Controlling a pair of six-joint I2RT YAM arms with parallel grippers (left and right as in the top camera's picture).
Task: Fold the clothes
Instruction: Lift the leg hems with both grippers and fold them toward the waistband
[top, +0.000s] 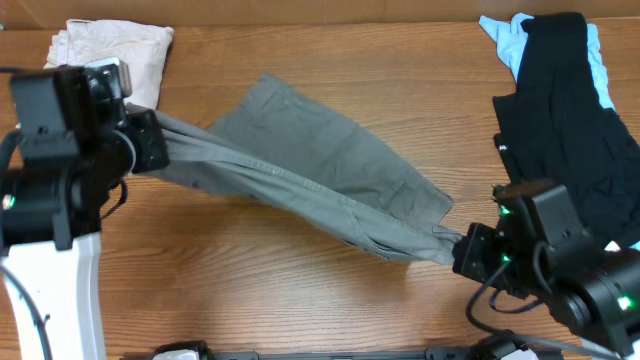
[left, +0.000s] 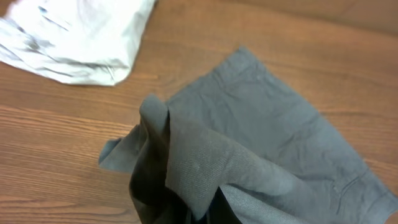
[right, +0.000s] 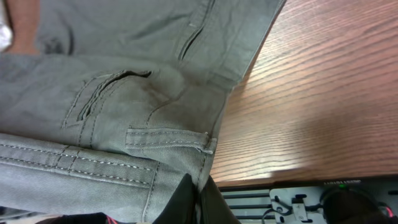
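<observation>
While the shorts (top: 320, 165) hang stretched slantwise across the middle of the counter (top: 300, 310), the left tool (top: 155, 142) is clamped on one bunched end and the right tool (top: 462, 248) on the other.

I held left gripper (top: 160, 140) clamped on grey shorts (top: 320, 160), far left | right gripper (top: 462, 250) clamped on them, near right | both spread wide apart
</observation>
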